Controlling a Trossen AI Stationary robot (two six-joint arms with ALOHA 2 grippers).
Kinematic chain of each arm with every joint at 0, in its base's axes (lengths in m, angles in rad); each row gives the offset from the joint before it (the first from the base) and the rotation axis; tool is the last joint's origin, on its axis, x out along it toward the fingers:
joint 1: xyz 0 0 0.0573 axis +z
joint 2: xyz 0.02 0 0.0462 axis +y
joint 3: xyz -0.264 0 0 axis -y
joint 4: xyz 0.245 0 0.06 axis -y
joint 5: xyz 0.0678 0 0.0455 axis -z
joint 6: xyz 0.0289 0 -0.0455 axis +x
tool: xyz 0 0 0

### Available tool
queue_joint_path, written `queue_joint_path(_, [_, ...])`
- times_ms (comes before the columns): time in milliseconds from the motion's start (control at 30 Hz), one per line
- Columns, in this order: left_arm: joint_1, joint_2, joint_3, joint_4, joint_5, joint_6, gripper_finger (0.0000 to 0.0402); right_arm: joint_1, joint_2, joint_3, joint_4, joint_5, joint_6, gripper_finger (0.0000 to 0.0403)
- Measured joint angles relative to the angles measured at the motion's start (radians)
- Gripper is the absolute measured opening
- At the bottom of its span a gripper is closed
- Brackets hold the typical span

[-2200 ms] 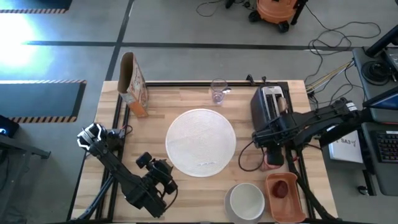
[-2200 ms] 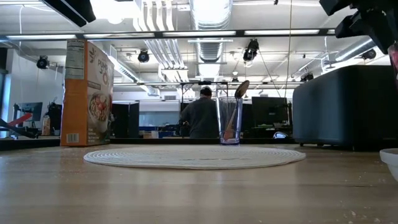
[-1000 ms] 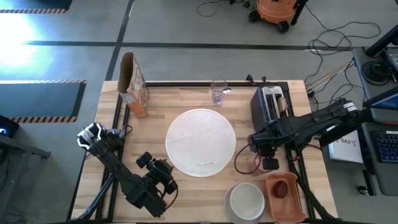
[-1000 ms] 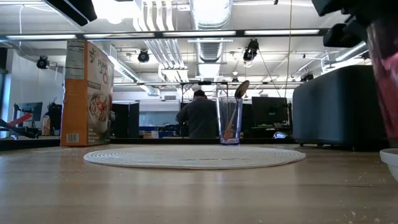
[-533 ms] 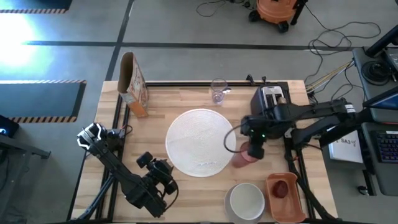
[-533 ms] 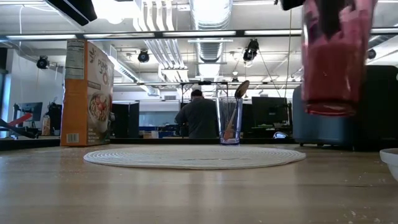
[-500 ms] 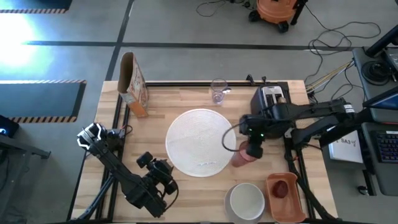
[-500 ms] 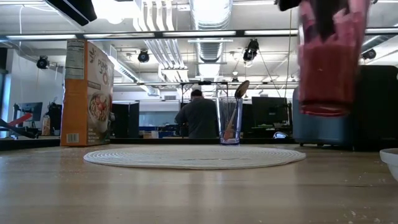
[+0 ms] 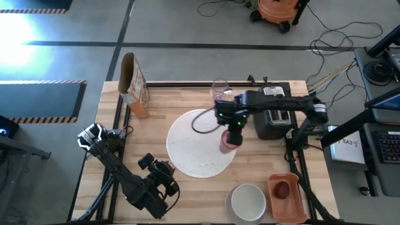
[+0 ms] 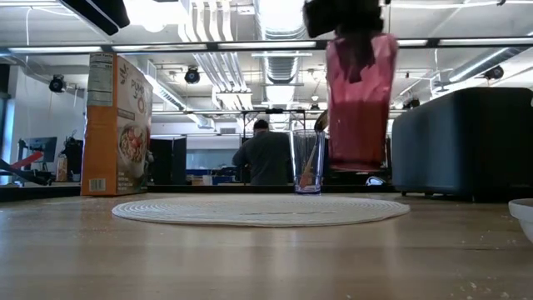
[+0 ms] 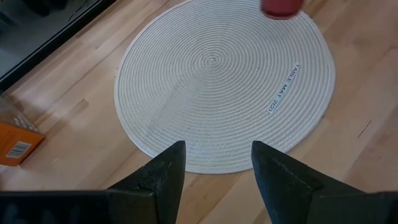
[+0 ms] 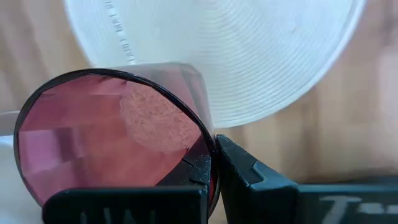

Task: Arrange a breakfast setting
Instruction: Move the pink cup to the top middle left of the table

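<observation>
i've got the right gripper (image 9: 229, 135) pinching the translucent pink plastic cup's (image 9: 227, 142) rim above the round white woven mat (image 9: 190, 153); i'd lower it level; left gripper (image 11: 214, 163) idles half-open.

Around your wooden table (image 9: 156, 106) lies a grey concrete floor (image 9: 181, 22) crossed by dark tape lines, with a hazard-striped black mat (image 9: 40, 100) to the left. An orange shop vacuum (image 9: 281, 11) stands beyond the far edge, loose cables (image 9: 337, 37) trailing beside it. Look level across and you see an open workshop: ceiling ducts (image 10: 279, 25), strip lights (image 10: 275, 44), hanging lamps, and a person (image 10: 265, 158) (back turned) at distant desks with monitors (image 10: 360, 150).
</observation>
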Motion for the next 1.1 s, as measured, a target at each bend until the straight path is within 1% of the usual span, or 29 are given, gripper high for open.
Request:
queue_joint_path(267, [0.0,0.005,0.0,0.009,0.001,0.0,0.0168,-0.102,0.155,0.2,-0.006,0.079,-0.154,0.0009])
queue_joint_path(533, [0.0,0.005,0.0,0.014,0.002,0.0,0.0168,-0.197,0.321,0.411,-0.012,0.074,-0.252,0.0009])
queue_joint_path(800, [0.0,0.005,0.0,0.012,0.002,0.0,0.0168,-0.281,0.5,0.656,-0.01,0.079,-0.296,0.0009])
queue_joint_path(867, [0.0,0.005,0.0,0.011,0.002,0.0,0.0168,-0.299,0.504,0.638,0.037,0.074,-0.311,0.0009])
queue_joint_path(1100, [0.0,0.005,0.0,-0.02,0.01,-0.026,0.0168,-0.343,0.512,0.63,0.023,0.107,-0.318,0.0008])
